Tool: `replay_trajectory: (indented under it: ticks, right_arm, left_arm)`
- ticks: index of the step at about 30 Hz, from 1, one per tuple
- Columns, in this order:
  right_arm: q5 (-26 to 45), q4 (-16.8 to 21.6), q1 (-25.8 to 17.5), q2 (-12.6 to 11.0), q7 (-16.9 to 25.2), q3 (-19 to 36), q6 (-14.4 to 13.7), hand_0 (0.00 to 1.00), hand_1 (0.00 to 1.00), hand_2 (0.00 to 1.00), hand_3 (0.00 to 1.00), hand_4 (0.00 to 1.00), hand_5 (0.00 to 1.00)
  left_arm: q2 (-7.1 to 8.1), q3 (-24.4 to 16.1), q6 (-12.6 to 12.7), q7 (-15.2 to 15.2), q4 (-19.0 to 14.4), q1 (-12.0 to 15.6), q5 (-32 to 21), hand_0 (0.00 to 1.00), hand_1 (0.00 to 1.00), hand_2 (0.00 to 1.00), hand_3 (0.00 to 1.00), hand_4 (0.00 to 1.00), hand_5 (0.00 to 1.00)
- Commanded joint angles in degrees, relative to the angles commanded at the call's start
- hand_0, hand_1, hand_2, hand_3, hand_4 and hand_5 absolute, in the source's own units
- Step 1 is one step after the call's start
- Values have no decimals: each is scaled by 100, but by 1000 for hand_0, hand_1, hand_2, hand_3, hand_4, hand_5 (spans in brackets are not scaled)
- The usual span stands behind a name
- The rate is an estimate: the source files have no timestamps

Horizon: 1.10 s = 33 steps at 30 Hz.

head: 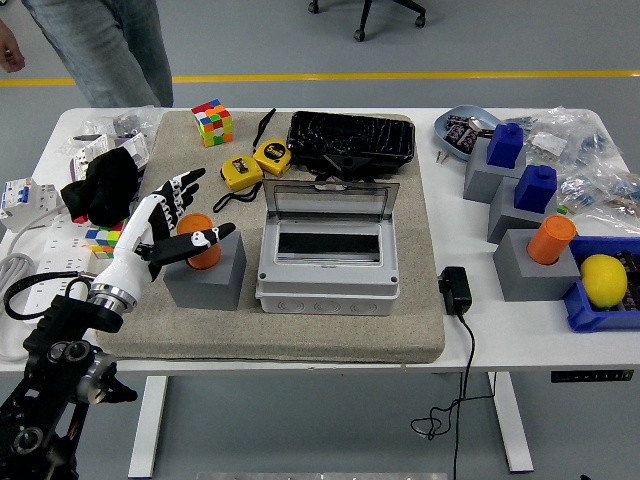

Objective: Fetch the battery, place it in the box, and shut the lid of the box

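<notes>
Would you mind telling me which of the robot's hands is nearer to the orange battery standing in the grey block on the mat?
The left. The left hand is right at the orange battery, fingers spread around it; the right hand is out of view.

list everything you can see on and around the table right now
battery: 1, orange, in grey block on mat, left
box: 1, grey, lid open, mat centre
tape measures: 2, yellow, behind box
puzzle cubes: 2, multicoloured, mat's far left and left of mat
black case: 1, far centre
grey blocks: 3, right, holding two blue pieces and one orange
lemon: 1, yellow, blue tray
adapter: 1, black, right of mat
person: 1, far left
left robot hand: white-black, open, around battery
</notes>
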Motion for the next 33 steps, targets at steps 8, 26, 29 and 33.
replay_trajectory:
  ticks: [8,26,29,33]
  right_arm:
    - [-16,10,23,3,8,22,10,746,688,702,734,998,991]
    - [16,-5,10,12,14,1,3,746,688,703,735,998,998]
    - [20,-2,12,14,15,2,6,746,689,703,735,998,998]
    - [25,4,12,12,19,-1,10,746,689,703,735,998,998]
  left_arm:
    - [-17,29,-29,-28,37,-5,-308,829,813,706,663,998,101]
    - [-17,336,81,-61,54,-21,-293,738,846,776,796,998,125]
    - [-17,363,119,-62,83,-28,-251,721,842,769,786,998,97]
    - [-17,376,176,-67,110,-17,-190,721,842,769,786,998,97]
